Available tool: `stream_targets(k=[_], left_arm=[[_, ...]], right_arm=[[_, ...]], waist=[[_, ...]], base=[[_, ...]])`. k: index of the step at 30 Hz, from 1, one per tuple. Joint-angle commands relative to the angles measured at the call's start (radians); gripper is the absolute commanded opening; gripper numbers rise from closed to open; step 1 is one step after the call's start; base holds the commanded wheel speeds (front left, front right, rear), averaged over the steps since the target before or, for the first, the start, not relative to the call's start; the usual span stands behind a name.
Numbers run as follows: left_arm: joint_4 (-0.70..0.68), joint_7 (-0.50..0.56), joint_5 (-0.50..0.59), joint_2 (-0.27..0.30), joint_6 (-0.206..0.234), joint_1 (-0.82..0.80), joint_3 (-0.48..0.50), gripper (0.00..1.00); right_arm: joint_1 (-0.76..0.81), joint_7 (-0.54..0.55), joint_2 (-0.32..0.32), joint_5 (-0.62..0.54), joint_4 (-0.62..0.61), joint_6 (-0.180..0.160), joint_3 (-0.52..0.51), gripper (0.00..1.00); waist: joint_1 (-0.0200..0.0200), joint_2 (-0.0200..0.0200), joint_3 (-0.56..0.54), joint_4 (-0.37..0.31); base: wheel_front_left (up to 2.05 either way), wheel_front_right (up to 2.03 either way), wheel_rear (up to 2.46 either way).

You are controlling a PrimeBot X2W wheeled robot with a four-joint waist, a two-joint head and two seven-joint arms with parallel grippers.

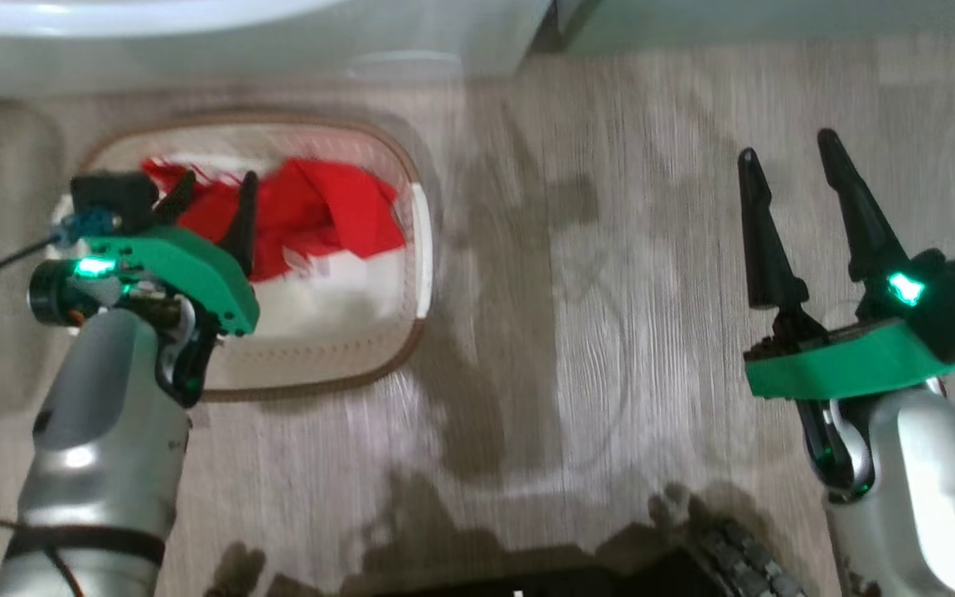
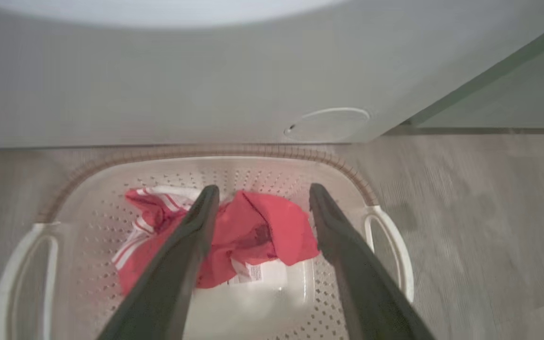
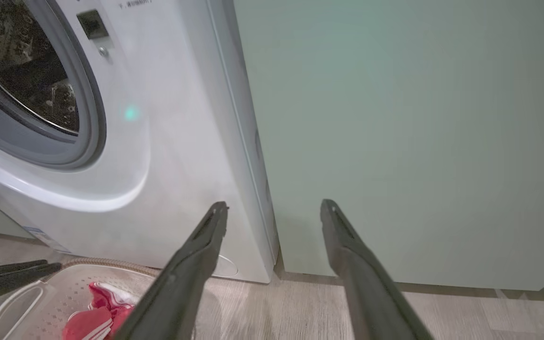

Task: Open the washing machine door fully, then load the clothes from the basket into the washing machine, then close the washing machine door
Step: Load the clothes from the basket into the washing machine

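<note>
Right, the clothes lie bunched in the basket at the lower centre of my left wrist view, framed between my left fingers, which stand spread wide and empty. My right fingers are spread too, holding nothing. The fabric looks soft, light and limp. I'd pinch the raised red fold, as loose ends may trail.

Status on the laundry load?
Left gripper open, over the clothes in the basket, nothing gripped. Right gripper open, empty, over floor. Washing machine mouth uncovered. Nothing in the way.
</note>
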Motion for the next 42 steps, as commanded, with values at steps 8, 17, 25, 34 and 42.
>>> stream_targets(k=[8, 17, 25, 34, 42], left_arm=[[0.223, 0.019, -0.061, 0.067, -0.023, -0.143, 0.011, 1.0], [0.354, 0.003, -0.123, 0.126, -0.026, -0.274, -0.022, 1.0], [0.398, -0.022, -0.201, 0.174, -0.026, -0.341, -0.061, 1.0], [0.477, -0.046, -0.256, 0.213, -0.026, -0.399, -0.08, 1.0], [0.533, -0.025, -0.277, 0.23, -0.026, -0.431, -0.107, 0.0]], right_arm=[[-0.053, -0.035, 0.001, 0.012, -0.041, 0.0, 0.06, 1.0], [-0.068, -0.057, 0.001, 0.039, -0.053, 0.0, 0.098, 1.0], [-0.072, -0.064, 0.001, 0.05, -0.061, 0.0, 0.125, 1.0], [-0.062, -0.066, 0.001, 0.05, -0.087, 0.0, 0.149, 1.0], [-0.025, -0.066, 0.001, 0.042, -0.111, 0.0, 0.154, 1.0]], waist=[[-0.0004, 0.0, 0.23, -0.082], [-0.0004, 0.0, 0.374, -0.133], [-0.0004, 0.0, 0.445, -0.165], [-0.0004, 0.0, 0.483, -0.194], [-0.0004, 0.0, 0.481, -0.203]], base=[[0.0, 0.0, 0.0], [0.0, 0.0, 0.0], [0.0, 0.0, 0.0], [0.0, 0.0, 0.0], [0.0, 0.0, 0.0]])
